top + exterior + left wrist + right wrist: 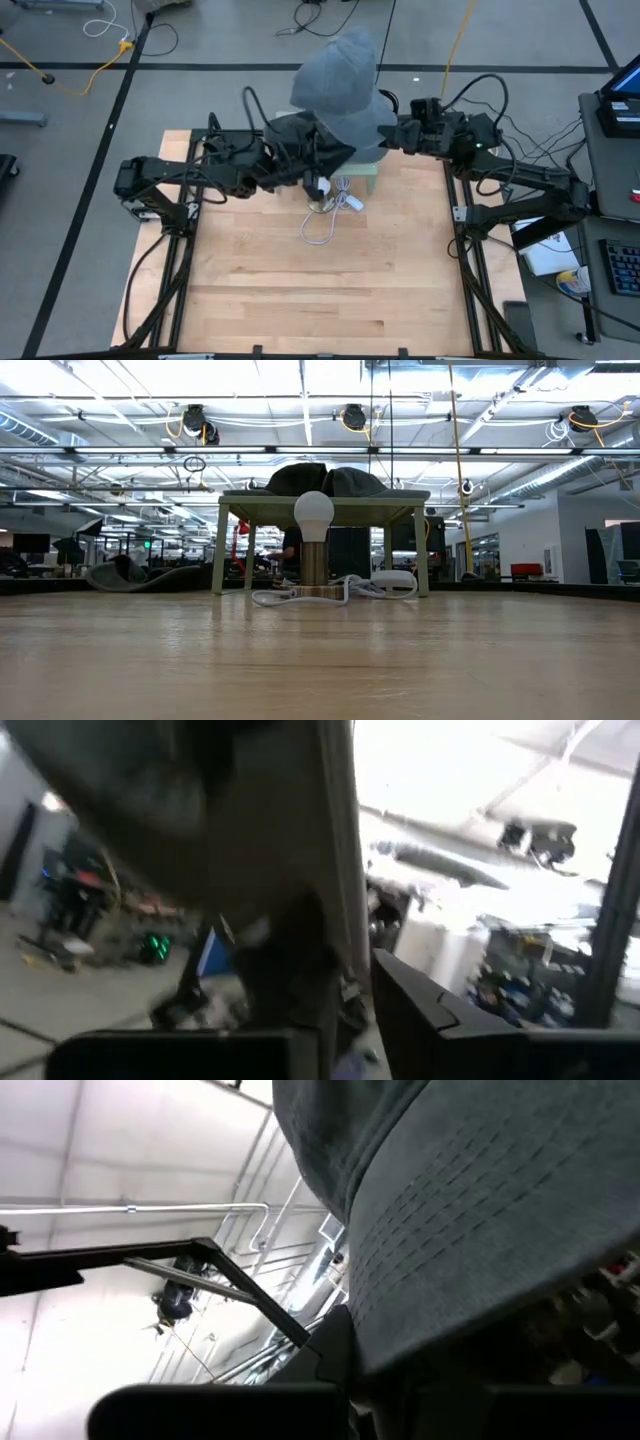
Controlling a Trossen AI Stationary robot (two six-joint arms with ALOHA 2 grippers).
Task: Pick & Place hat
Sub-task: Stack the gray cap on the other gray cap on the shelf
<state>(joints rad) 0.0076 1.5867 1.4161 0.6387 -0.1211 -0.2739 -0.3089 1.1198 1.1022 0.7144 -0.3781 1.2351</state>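
Observation:
The grey hat (336, 72) stands tall over the small green table (368, 176) at the table's far edge. In the low view it is out of sight above that tabletop. My left gripper (305, 152) reaches in from the left at the hat's lower left edge, and my right gripper (388, 130) reaches in from the right at its lower right edge. In the left wrist view grey cloth (290, 890) hangs between the fingers. In the right wrist view the stitched brim (470, 1230) fills the frame. My left gripper is opening and letting go of the hat's lower left edge (320, 950), coming level from the table's left. One finger (430, 1010) shows beside the cloth; the exact place of contact is blurred. My right gripper holds the stitched brim (370, 1330) at the hat's lower right, coming from the table's right with the fingers slanting upward. The brim lies over the finger (335, 1355) and hides the contact.
A lamp base with a white bulb (313, 515) stands in front of the small green table, and its white cord (322, 222) loops toward the near side. A laptop and papers (620, 115) lie right of the table. The wooden tabletop (320, 290) spreads toward the near edge.

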